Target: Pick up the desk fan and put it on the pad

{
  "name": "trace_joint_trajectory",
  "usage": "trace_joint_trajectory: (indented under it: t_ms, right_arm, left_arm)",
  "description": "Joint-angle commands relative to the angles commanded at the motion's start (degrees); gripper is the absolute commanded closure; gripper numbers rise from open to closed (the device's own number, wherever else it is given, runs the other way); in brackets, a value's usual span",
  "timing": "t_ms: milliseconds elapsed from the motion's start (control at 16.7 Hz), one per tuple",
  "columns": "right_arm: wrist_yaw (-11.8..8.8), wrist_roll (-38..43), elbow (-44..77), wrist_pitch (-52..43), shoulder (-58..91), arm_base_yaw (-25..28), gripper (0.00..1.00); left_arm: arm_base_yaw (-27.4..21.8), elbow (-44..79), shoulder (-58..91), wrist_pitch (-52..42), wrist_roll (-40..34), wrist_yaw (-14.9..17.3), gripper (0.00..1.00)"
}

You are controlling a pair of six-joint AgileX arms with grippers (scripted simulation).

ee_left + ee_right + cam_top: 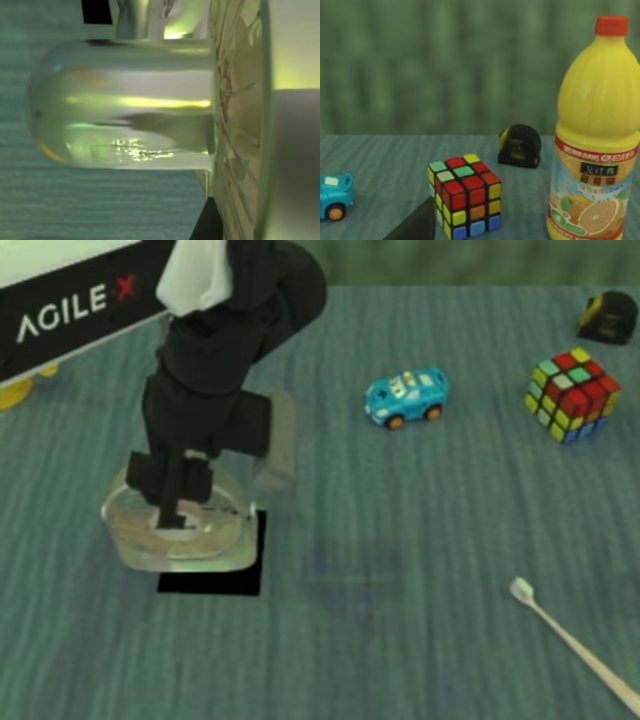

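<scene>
The desk fan [190, 540], pale grey-green, lies with its round grille facing up at the left of the table. It overlaps the upper-left part of the pad [225, 575], a flat black square. My left gripper [175, 508] reaches down from the back left and is shut on the fan's grille. In the left wrist view the fan's rounded base [125, 105] fills the frame, and a corner of the pad [97, 11] shows behind it. My right gripper [417, 225] is outside the top view. Only a dark bit of it shows in the right wrist view.
A blue toy car [405, 397] stands at the middle back, with a colour cube [572, 395] and a black-and-yellow tape measure [608, 318] at the back right. A toothbrush [575, 645] lies front right. An orange juice bottle [595, 135] stands near the right gripper.
</scene>
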Motion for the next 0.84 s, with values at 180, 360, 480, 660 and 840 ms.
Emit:
trace_joint_trajectory:
  t_ms: [180, 360, 480, 660, 840]
  right_arm:
    - [0.0, 0.0, 0.0, 0.0, 0.0, 0.0, 0.0]
    - [0.0, 0.0, 0.0, 0.0, 0.0, 0.0, 0.0]
    - [0.0, 0.0, 0.0, 0.0, 0.0, 0.0, 0.0]
    - [0.0, 0.0, 0.0, 0.0, 0.0, 0.0, 0.0]
    - [0.0, 0.0, 0.0, 0.0, 0.0, 0.0, 0.0]
  left_arm:
    - [0.0, 0.0, 0.0, 0.0, 0.0, 0.0, 0.4]
    - [0.0, 0.0, 0.0, 0.0, 0.0, 0.0, 0.17]
    - [0.0, 0.0, 0.0, 0.0, 0.0, 0.0, 0.02]
    - [0.0, 0.0, 0.0, 0.0, 0.0, 0.0, 0.0]
    - [0.0, 0.0, 0.0, 0.0, 0.0, 0.0, 0.0]
